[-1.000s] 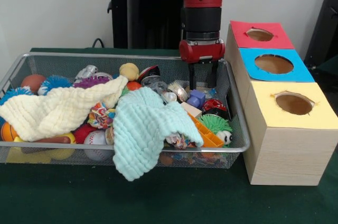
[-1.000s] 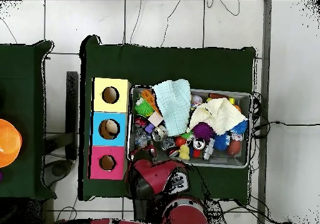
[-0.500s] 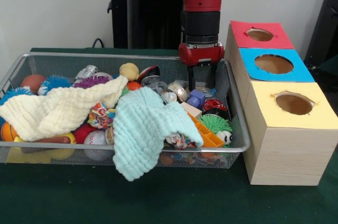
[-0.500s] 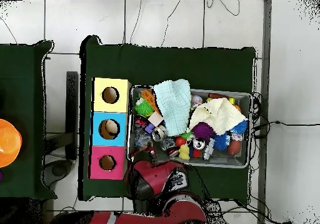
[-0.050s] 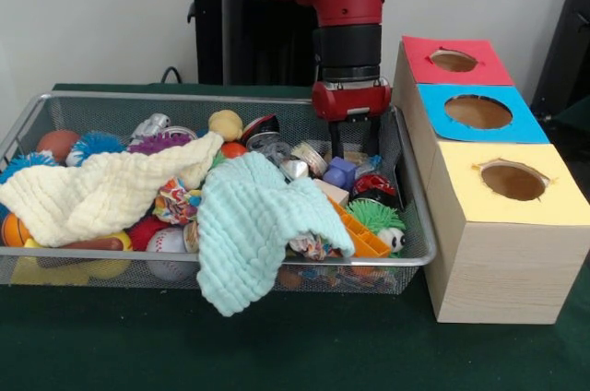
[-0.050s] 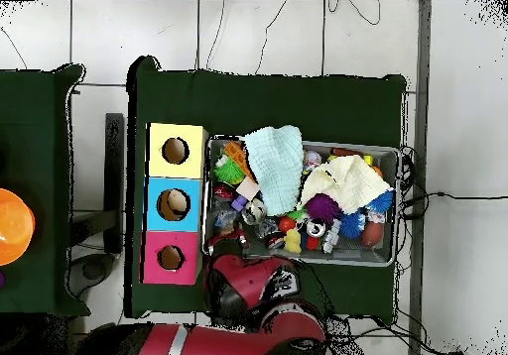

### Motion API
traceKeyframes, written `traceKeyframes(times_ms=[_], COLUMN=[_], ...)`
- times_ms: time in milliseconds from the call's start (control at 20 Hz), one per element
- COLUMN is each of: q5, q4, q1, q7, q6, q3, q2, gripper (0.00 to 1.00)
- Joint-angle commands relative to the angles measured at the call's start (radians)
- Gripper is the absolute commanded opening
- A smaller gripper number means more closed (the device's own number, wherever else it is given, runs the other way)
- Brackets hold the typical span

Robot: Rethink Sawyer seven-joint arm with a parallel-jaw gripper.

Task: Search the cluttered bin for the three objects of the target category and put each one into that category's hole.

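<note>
My gripper [image 5: 355, 149] hangs open over the right end of the wire mesh bin [image 5: 221, 96], with nothing between its fingers. Just below and in front of it lie a purple block [image 5: 341, 171], a red and black toy [image 5: 373, 186] and a green spiky toy [image 5: 376, 216]. A mint cloth [image 5: 249, 225] drapes over the bin's front rim and a cream cloth [image 5: 101, 193] covers the left part, hiding much of the clutter. To the right stand the red box [image 5: 419, 54], the blue box [image 5: 530, 128] and the yellow box [image 5: 461, 193], each with a round hole.
Balls, spiky toys and small blocks fill the bin [image 6: 397, 207]. In the overhead view the gripper shows past the red arm [image 6: 248, 282], just inside the bin's edge. An orange object [image 6: 12, 227] sits at the far left of that view.
The gripper has sunk a little toward the clutter at the bin's right end, and the arm's upper link has swung slightly. A few things beside the gripper have moved a little.
</note>
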Motion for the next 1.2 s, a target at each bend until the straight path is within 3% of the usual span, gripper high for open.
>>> traceKeyframes(times_ms=[50, 550, 800, 1200], q5=[0.075, 0.021, -0.060, -0.085], q4=[-0.181, -0.181, -0.187, -0.122], q1=[0.002, -0.046, -0.116, -0.182], q7=[0.115, 0.139, 0.180, 0.216], q6=[-0.087, -0.107, -0.116, -0.148], q3=[0.023, 0.079, 0.165, 0.243], q2=[0.108, 0.092, 0.093, 0.060], gripper=[1.00, 1.00, 1.00, 1.00])
